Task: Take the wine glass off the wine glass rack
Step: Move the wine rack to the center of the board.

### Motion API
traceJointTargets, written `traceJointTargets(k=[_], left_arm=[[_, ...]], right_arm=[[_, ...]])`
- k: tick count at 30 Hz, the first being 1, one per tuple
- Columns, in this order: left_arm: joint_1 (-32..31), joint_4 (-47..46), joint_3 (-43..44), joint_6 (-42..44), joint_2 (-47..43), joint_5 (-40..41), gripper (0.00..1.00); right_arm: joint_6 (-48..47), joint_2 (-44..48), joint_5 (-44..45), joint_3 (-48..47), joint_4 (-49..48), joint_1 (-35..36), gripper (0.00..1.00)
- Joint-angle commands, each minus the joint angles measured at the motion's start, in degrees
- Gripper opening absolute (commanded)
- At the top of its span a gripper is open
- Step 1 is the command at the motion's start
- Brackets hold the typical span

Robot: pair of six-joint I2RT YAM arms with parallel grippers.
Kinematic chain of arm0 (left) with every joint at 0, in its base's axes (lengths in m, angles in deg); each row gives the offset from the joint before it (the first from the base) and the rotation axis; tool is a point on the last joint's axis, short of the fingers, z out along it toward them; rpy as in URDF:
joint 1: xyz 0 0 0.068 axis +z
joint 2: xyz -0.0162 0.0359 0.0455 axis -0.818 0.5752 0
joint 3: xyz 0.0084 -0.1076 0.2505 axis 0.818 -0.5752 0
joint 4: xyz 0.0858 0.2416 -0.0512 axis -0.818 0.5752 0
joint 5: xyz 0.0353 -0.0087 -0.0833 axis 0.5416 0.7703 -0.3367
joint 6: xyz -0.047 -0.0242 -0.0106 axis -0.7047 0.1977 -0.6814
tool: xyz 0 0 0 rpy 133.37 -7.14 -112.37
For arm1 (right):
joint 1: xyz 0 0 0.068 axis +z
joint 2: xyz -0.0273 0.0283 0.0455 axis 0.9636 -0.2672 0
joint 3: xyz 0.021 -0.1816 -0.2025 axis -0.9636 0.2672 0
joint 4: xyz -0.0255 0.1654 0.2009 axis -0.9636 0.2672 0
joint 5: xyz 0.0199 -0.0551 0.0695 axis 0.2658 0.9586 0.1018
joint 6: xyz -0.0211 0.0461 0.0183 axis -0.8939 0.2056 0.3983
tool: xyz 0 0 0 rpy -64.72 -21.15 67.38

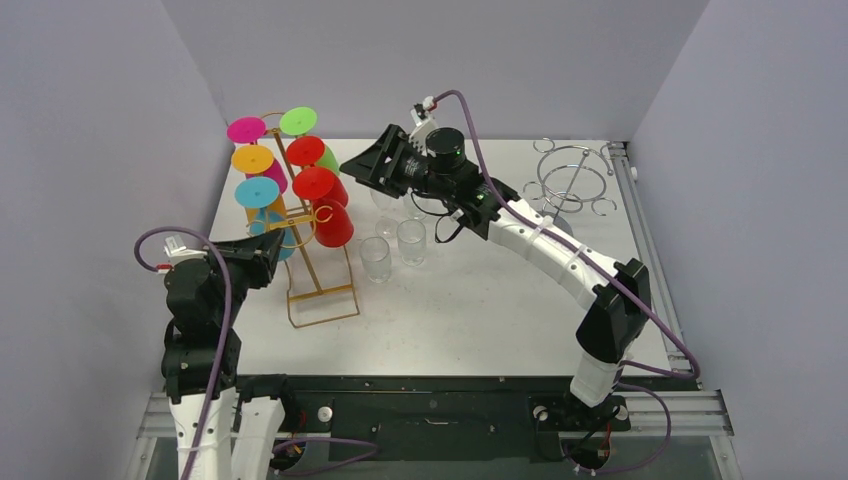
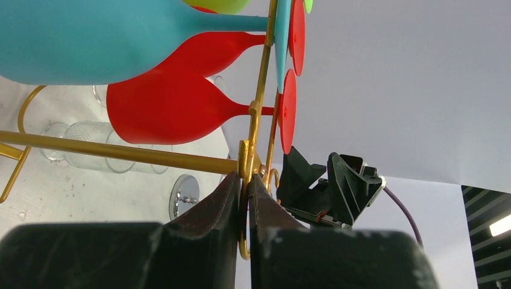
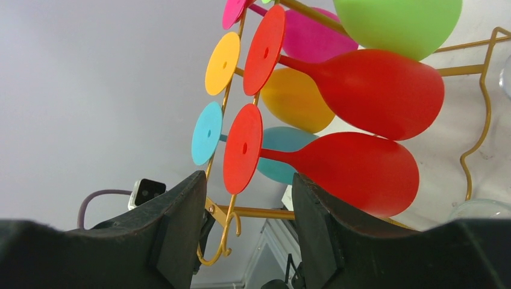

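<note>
The gold wine glass rack (image 1: pixel 310 268) stands left of centre and carries several coloured wine glasses hanging upside down from its arms. My left gripper (image 1: pixel 274 250) is shut on a gold hook of the rack (image 2: pixel 244 158), its fingertips (image 2: pixel 232 186) pinching the wire. My right gripper (image 1: pixel 352 165) hangs open beside the red glasses. In the right wrist view its fingers (image 3: pixel 187 198) stand wide apart just below the round foot (image 3: pixel 243 147) of the lowest red wine glass (image 3: pixel 361 171), with nothing between them. That glass (image 1: pixel 333 225) still hangs on the rack.
Clear tumblers (image 1: pixel 376 258) (image 1: pixel 411 241) stand on the white table just right of the rack. A silver wire ring stand (image 1: pixel 570 180) sits at the back right. Grey walls close in on the left, back and right.
</note>
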Motion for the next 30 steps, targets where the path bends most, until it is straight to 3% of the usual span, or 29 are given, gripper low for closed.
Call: traceJointTargets(k=[1, 4, 8, 12, 19, 28, 30], left_arm=[[-0.48, 5.35, 2.73, 1.00, 0.32, -0.33, 0.09], [-0.62, 5.85, 3.39, 2.21, 0.65, -0.24, 0.21], [-0.63, 6.69, 5.12, 4.47, 1.73, -0.50, 0.46], [-0.68, 9.21, 7.80, 7.64, 2.42, -0.06, 0.61], [-0.73, 13.42, 12.88, 14.74, 3.57, 0.36, 0.77], [-0.71, 20.95, 22.90, 28.88, 6.98, 1.90, 1.00], [-0.71, 22.33, 25.51, 31.47, 7.97, 2.39, 0.97]], right_arm=[[-1.76, -0.04, -1.06, -0.91, -1.16, 1.53, 0.50], [-2.72, -1.03, -1.66, -2.55, 0.31, 2.05, 0.50], [-3.38, -1.77, -1.87, -3.90, 1.72, 2.64, 0.50], [-3.54, -1.97, -2.02, -4.21, 2.16, 2.76, 0.49], [-4.04, -2.42, -2.25, -5.26, 3.06, 2.95, 0.37], [-4.27, -5.13, -2.29, -7.77, 4.23, 3.31, 0.32], [-4.24, -6.04, -2.26, -9.08, 4.65, 3.34, 0.30]])
